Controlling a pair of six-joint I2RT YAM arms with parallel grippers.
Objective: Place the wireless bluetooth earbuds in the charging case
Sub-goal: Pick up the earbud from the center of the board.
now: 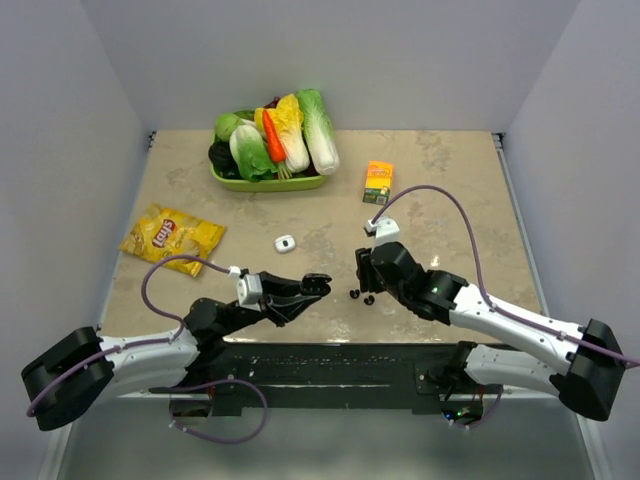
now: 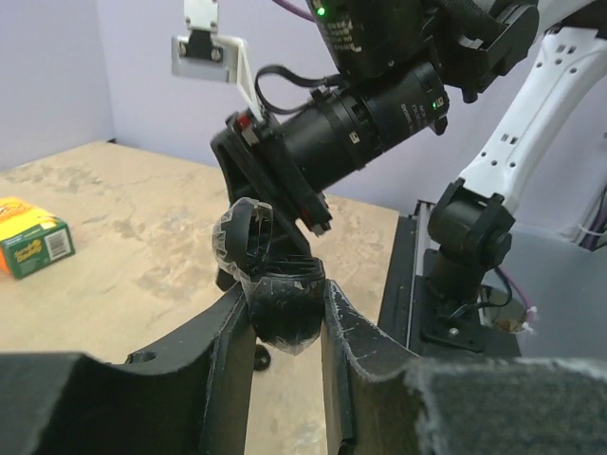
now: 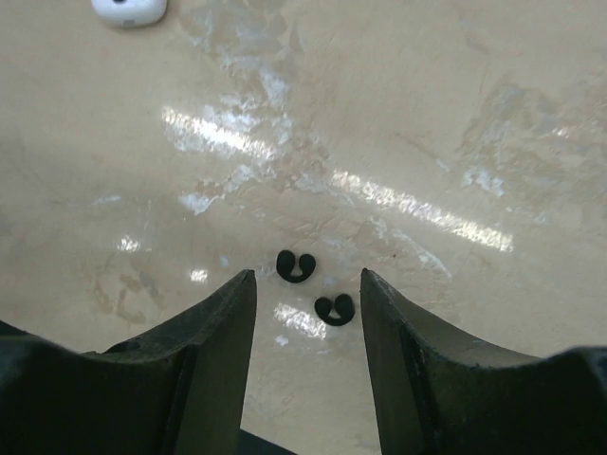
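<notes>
Our right gripper (image 3: 305, 281) hangs open over two black curved earbuds (image 3: 296, 266) at six o'clock on the beige table (image 1: 450, 200); closing could pinch both or flick one away. At their nine o'clock, our left gripper (image 2: 285, 296) clamps the open black charging case (image 2: 283, 322).

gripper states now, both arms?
left gripper: closed on the black charging case, lid open.
right gripper: open, empty, over the two black earbuds.

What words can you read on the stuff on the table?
Yellow chip bag: it has a red round logo, but the letters are too blurred to read.
Orange-and-green box: the print is too small to read.
Nothing else shows any writing.
</notes>
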